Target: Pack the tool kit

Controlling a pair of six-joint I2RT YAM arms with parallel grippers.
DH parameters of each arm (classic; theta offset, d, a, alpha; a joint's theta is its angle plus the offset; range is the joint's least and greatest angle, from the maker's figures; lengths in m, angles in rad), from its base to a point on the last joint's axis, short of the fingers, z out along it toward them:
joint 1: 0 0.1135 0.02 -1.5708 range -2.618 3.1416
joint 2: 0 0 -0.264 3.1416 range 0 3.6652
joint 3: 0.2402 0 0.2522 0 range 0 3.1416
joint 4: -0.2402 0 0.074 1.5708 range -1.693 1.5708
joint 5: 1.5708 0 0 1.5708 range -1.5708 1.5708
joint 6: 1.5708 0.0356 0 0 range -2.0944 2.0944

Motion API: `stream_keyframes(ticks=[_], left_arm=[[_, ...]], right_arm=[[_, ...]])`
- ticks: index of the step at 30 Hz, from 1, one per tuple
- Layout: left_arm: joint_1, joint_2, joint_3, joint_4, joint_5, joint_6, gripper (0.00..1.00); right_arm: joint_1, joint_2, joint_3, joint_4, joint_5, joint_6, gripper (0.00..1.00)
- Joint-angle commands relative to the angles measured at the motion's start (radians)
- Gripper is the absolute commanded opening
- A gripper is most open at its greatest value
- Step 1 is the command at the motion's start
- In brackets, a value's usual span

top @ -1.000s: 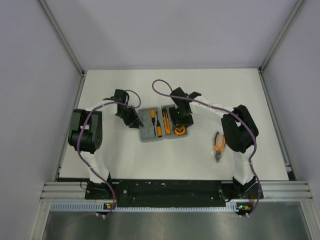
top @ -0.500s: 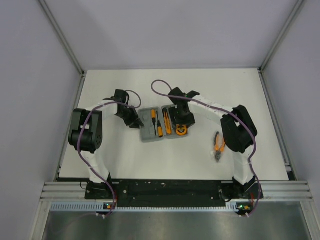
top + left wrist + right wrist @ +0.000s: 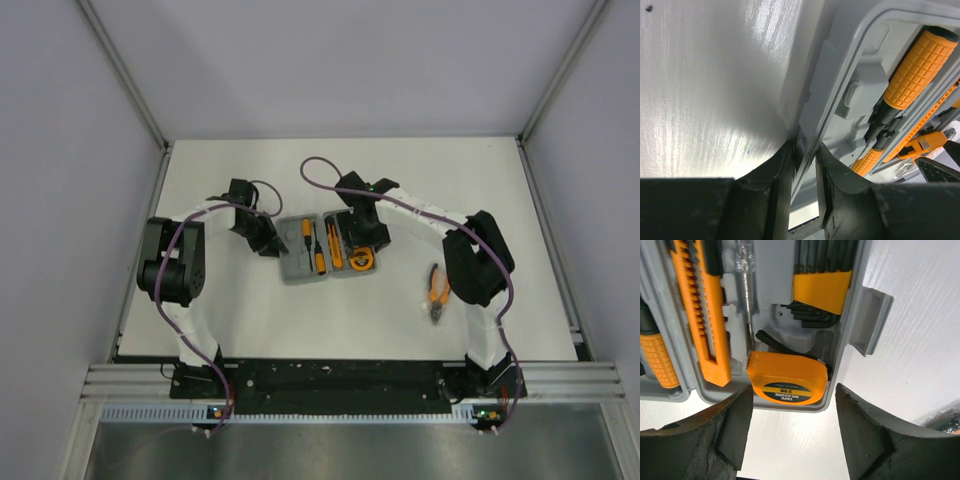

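White tabletop (image 3: pixel 250 320); grey plastic hinged case (image 3: pixel 325 245) lies unclosed, orange tape measure (image 3: pixel 787 378) seated; orange-handled pliers (image 3: pixel 437 292) unpacked, right of case. Left gripper (image 3: pixel 804 152) pinches case rim; right gripper (image 3: pixel 795 410) spread wide, empty.

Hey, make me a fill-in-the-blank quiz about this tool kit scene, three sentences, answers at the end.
1. The orange tape measure sits ____ the grey case.
2. The left gripper pinches the case's edge, while the right gripper hangs over the tape measure with its jaws ____.
3. In the top view, the pliers lie on the table to the ____ of the case.

Answers: inside; open; right
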Motion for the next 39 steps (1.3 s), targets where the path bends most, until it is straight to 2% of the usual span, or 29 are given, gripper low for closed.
stream_keyframes(ticks=[1, 5, 14, 39], left_arm=[[0.006, 0.005, 0.005, 0.010, -0.033, 0.007, 0.28], [0.006, 0.006, 0.006, 0.010, -0.034, 0.008, 0.28], [0.006, 0.009, 0.005, 0.011, -0.030, 0.006, 0.28], [0.007, 0.020, 0.009, 0.007, -0.027, 0.012, 0.28]], right_arm=[[0.035, -0.054, 0.060, 0.024, 0.028, -0.043, 0.63], [0.049, -0.049, 0.056, 0.039, 0.037, -0.049, 0.54], [0.058, -0.006, 0.019, 0.070, 0.105, -0.061, 0.45], [0.059, 0.120, -0.093, 0.079, 0.066, -0.090, 0.42]])
